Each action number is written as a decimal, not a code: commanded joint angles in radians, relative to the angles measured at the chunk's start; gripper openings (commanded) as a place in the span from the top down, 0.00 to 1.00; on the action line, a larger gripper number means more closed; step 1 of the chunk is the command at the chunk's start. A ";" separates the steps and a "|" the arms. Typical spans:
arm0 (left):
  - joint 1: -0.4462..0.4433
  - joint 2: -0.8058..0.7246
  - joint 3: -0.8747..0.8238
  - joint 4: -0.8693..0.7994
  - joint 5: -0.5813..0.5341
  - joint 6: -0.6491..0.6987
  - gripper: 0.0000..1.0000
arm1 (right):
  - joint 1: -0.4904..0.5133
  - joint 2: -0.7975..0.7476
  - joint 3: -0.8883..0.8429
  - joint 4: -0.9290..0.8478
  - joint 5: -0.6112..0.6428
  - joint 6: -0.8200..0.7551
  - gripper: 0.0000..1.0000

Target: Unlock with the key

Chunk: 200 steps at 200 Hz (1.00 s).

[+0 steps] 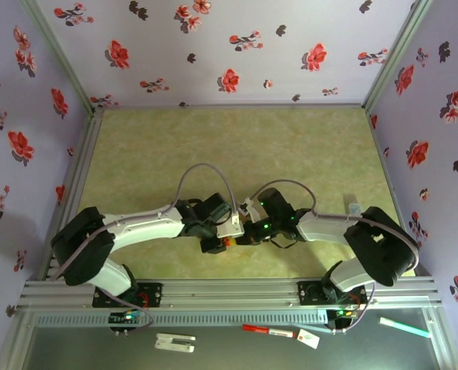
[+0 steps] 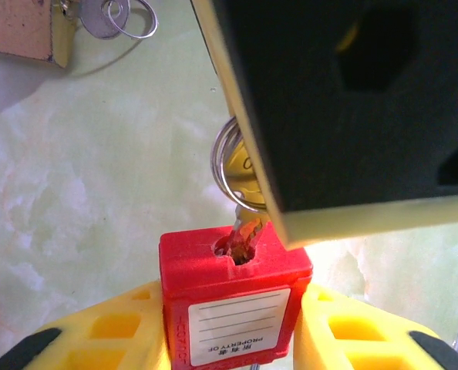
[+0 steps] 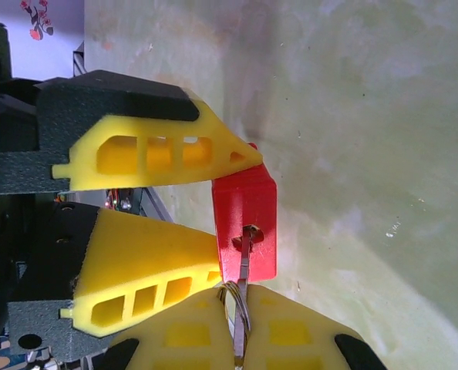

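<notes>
Now your left gripper [image 2: 237,339] clamps the padlock [image 2: 213,266] between its yellow fingers, at the near middle of the table [image 1: 213,146]. Your right gripper [image 3: 239,339] is closed tight on the key [image 3: 244,258], and the key's blade sits in the padlock's keyhole.

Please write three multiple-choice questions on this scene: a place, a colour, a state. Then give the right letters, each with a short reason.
1. Where is the tip of the key? A. in a cup B. in the keyhole of the padlock C. on a hook
2. What colour is the padlock in the left claw? A. blue B. green C. red
3. How is the right claw? A. shut on the key B. wide open C. shut on nothing
Answers: 1B, the blade sits in the lock; 2C, its body is red; 3A, its fingers pinch the key.
</notes>
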 commanded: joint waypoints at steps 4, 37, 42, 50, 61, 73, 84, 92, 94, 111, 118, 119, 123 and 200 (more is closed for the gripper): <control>-0.016 -0.076 0.053 0.488 0.239 -0.035 0.55 | 0.042 0.031 -0.014 0.033 0.116 0.016 1.00; -0.002 -0.136 0.008 0.483 0.205 -0.047 0.36 | 0.043 0.014 -0.027 0.030 0.119 0.018 1.00; -0.001 -0.145 0.003 0.480 0.199 -0.048 0.35 | 0.043 0.011 -0.027 0.027 0.119 0.017 1.00; 0.002 -0.161 -0.007 0.469 0.187 -0.048 0.33 | 0.043 0.005 -0.028 0.020 0.119 0.015 1.00; 0.010 -0.185 -0.016 0.449 0.172 -0.049 0.31 | 0.043 -0.004 -0.031 0.013 0.123 0.016 1.00; 0.017 -0.219 -0.032 0.427 0.165 -0.052 0.26 | 0.042 -0.013 -0.033 0.009 0.125 0.016 1.00; 0.018 -0.247 -0.041 0.393 0.160 -0.046 0.25 | 0.043 -0.023 -0.036 0.005 0.127 0.019 1.00; 0.018 -0.265 -0.046 0.357 0.153 -0.036 0.24 | 0.043 -0.029 -0.040 0.007 0.127 0.024 1.00; 0.018 -0.267 -0.047 0.348 0.149 -0.034 0.24 | 0.043 -0.030 -0.039 0.008 0.127 0.026 1.00; 0.018 -0.292 -0.067 0.287 0.121 -0.010 0.24 | 0.043 -0.037 -0.050 0.024 0.120 0.039 1.00; 0.018 -0.302 -0.082 0.279 0.105 -0.002 0.23 | 0.043 -0.042 -0.051 0.023 0.122 0.039 1.00; 0.018 -0.303 -0.085 0.277 0.103 -0.001 0.23 | 0.043 -0.043 -0.051 0.023 0.122 0.039 1.00; 0.018 -0.308 -0.093 0.274 0.095 0.005 0.23 | 0.043 -0.046 -0.051 0.022 0.122 0.040 1.00; -0.022 -0.330 -0.211 0.259 -0.112 0.070 0.22 | 0.042 -0.083 -0.054 -0.009 0.119 0.045 1.00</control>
